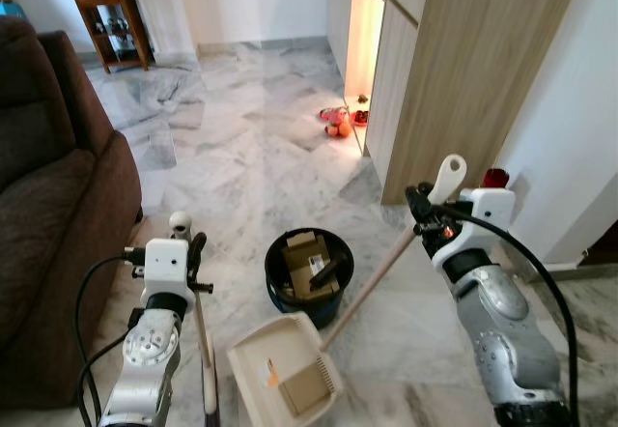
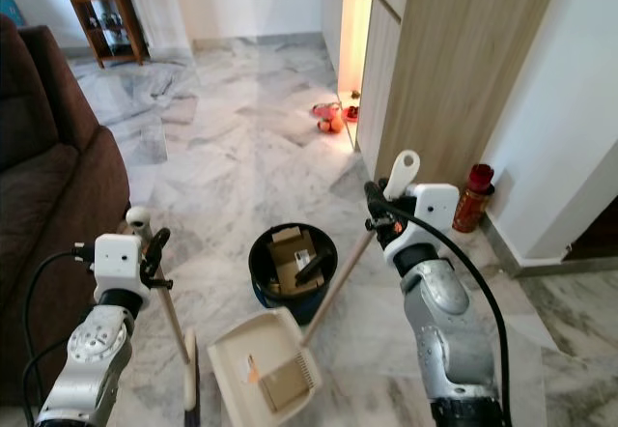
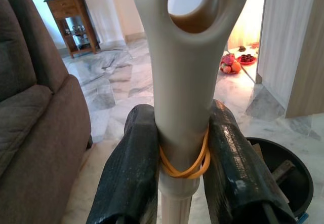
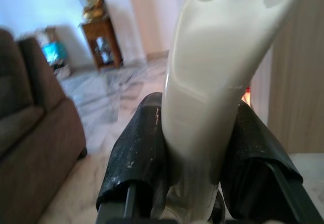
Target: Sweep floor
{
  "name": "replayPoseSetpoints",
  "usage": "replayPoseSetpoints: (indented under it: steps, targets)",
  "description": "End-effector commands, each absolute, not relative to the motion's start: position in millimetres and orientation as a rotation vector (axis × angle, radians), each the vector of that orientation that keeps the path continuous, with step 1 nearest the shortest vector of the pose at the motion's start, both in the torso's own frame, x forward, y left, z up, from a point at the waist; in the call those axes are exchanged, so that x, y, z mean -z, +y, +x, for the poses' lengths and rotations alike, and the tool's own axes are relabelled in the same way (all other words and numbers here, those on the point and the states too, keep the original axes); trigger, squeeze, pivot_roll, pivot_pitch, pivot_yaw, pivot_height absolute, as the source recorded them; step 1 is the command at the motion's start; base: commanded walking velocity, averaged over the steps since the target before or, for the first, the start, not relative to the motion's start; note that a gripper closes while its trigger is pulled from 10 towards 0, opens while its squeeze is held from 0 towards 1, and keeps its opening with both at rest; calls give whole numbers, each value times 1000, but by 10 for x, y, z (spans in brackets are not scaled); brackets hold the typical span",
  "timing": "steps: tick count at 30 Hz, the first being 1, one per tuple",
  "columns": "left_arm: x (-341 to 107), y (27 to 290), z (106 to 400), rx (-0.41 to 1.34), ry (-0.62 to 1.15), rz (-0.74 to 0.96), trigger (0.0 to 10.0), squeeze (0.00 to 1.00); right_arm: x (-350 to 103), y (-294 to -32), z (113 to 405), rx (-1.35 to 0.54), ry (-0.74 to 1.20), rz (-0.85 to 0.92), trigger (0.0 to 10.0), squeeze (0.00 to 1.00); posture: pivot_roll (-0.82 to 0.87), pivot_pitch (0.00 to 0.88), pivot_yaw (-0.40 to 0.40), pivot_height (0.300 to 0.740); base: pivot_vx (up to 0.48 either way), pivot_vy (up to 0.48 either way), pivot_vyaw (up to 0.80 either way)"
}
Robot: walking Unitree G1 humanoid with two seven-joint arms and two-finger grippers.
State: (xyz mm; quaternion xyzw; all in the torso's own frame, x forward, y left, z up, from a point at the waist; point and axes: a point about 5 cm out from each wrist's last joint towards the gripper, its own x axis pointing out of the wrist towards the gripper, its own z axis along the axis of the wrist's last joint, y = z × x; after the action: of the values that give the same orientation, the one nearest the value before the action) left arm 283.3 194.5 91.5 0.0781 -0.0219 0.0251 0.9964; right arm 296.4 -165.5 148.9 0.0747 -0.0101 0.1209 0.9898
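Observation:
A cream dustpan (image 1: 280,364) rests on the marble floor in front of me, with a piece of brown cardboard (image 1: 305,388) and a small orange scrap in it. Its long handle (image 1: 372,282) slopes up to my right gripper (image 1: 430,205), which is shut on the handle near its white looped end (image 4: 212,82). My left gripper (image 1: 193,253) is shut on the broom handle (image 3: 185,107), just below its looped top, where an orange rubber band sits. The broom's stick (image 1: 205,350) runs down to the floor beside the dustpan.
A black bin (image 1: 309,274) holding cardboard scraps stands just beyond the dustpan. A brown sofa (image 1: 58,214) fills the left side. A wood-panelled cabinet (image 1: 454,79) stands at the right, with fruit (image 1: 336,123) at its lit opening. A red bottle (image 2: 471,195) stands by the wall.

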Motion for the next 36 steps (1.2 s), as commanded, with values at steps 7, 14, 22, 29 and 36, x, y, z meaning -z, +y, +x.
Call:
replayPoseSetpoints:
  steps: [7,14,22,29,36]
  targets:
    - [-961,1923,2860,-35,-72,180,10000,0,-1978,-1473,2922,-330,-124,189,10000,0,135,0,40,740,0,0,0]
    - [-958,1923,2864,-35,-72,178,10000,0,-2305,-1424,2948,-318,-250,262,10000,0,139,0,38,740,0,0,0]
    - [-960,1924,2867,-36,-75,176,10000,0,-2480,-1471,2956,-252,-336,306,10000,0,141,0,36,740,0,0,0]
    - [-958,1919,2866,-36,-80,175,10000,0,-2556,-1509,3010,-90,-443,324,10000,0,142,0,36,740,0,0,0]
    - [-970,1907,2858,-36,-93,187,10000,0,-2492,-1335,3027,-111,-448,323,10000,0,152,0,34,740,0,0,0]
